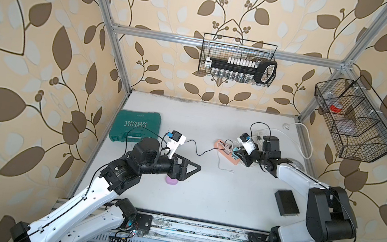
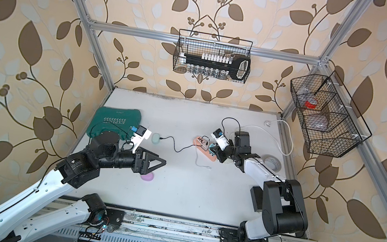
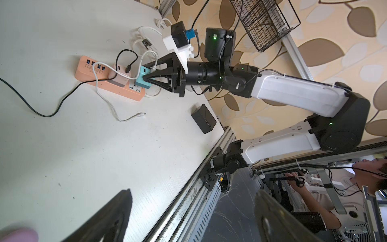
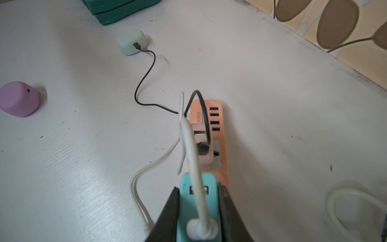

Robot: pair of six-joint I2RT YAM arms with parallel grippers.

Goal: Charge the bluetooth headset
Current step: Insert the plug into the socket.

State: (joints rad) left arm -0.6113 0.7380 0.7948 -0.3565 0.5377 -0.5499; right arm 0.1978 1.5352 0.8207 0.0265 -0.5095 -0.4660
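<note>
- Two earbud cases are on the table (image 1: 200,201): a purple case (image 4: 18,98) and a mint case (image 4: 130,42).
- The mint case has a black cable (image 4: 144,79) plugged into it. The cable runs over to a pink adapter (image 4: 199,127) sitting in the orange power strip (image 4: 196,106).
- The purple case has nothing plugged in. It sits toward the front left, well apart from the strip, and in both top views it's half hidden under the left arm.
- The left gripper (image 1: 195,168) hangs over the table with its jaws spread wide and nothing between them. The purple case is under its base, not between the fingers.
- The right gripper (image 4: 199,188) is clamped on a teal adapter (image 4: 186,184) at the end of the strip nearest the right arm, with one finger on each side.
- A white cable (image 4: 193,155) comes out of the teal adapter and loops over. Its free plug (image 3: 142,114) lies loose on the table near the strip, touching neither case.
- A green tool case (image 1: 136,125) sits far left, and a black box (image 1: 286,202) is by the right arm.
</note>
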